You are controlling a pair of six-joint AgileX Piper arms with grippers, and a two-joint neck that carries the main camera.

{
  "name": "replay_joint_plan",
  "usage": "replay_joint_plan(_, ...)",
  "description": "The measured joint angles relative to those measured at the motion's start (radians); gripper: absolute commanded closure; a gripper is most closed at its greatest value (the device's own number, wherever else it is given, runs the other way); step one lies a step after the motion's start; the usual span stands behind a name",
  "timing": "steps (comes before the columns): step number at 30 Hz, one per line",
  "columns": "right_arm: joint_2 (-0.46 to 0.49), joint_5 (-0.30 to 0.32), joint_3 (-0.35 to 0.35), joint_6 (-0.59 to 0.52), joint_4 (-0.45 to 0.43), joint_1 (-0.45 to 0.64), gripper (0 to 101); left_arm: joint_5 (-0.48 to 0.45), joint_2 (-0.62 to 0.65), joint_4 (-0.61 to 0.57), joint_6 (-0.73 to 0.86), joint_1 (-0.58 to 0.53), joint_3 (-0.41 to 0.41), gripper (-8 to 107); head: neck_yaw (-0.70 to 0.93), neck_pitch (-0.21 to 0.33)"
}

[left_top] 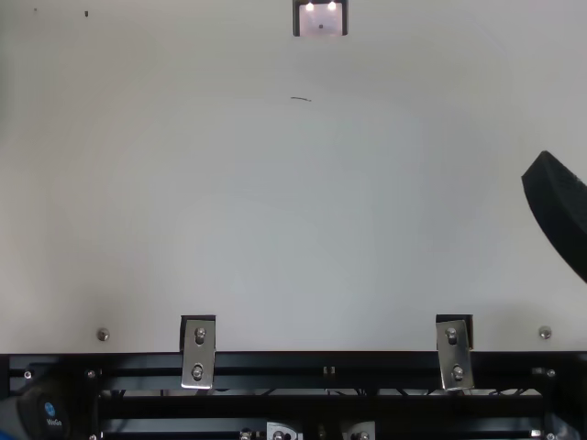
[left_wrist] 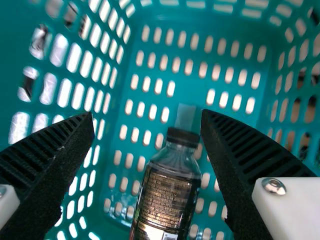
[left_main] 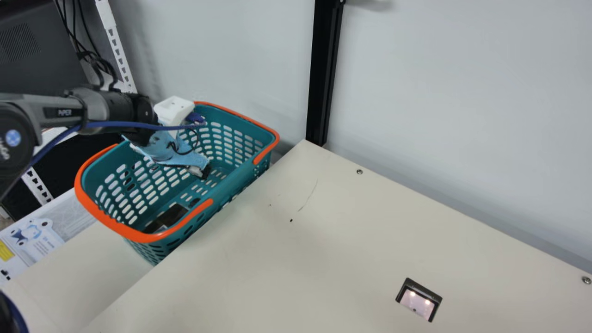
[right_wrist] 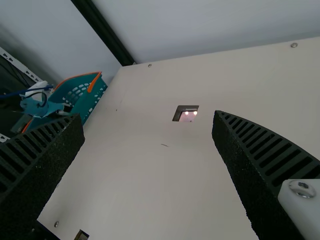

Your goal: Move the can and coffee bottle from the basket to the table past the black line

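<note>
My left gripper (left_main: pixel 204 173), under a light blue cover, reaches down into the teal basket (left_main: pixel 240 172) in the main view. The left wrist view has the left gripper (left_wrist: pixel 148 120) open, its fingers wide apart, above the coffee bottle (left_wrist: pixel 167 197). That dark bottle with a black cap lies on the basket floor, not held. Part of my right gripper (left_top: pixel 558 215) shows at the top view's right edge; in the right wrist view the right gripper (right_wrist: pixel 148 119) stands open with nothing between its fingers. I make out no can.
A black-framed piece (left_main: pixel 418 299) sits on the cream table (left_main: pixel 351 259). Short thin dark marks run on the tabletop. The basket, with orange rim and handles, stands against the table's edge. A black post (left_main: pixel 323 69) rises at the far corner, beside a pale wall.
</note>
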State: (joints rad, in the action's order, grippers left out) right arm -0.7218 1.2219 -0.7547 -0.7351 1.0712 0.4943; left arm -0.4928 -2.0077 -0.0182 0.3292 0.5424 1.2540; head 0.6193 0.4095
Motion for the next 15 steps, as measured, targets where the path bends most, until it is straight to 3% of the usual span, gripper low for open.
replay_joint_plan(15,0.000,0.000,0.000,0.000,0.000,0.000,0,-0.144,-0.111,-0.106,0.282,0.026,0.064,9,0.000,0.000)
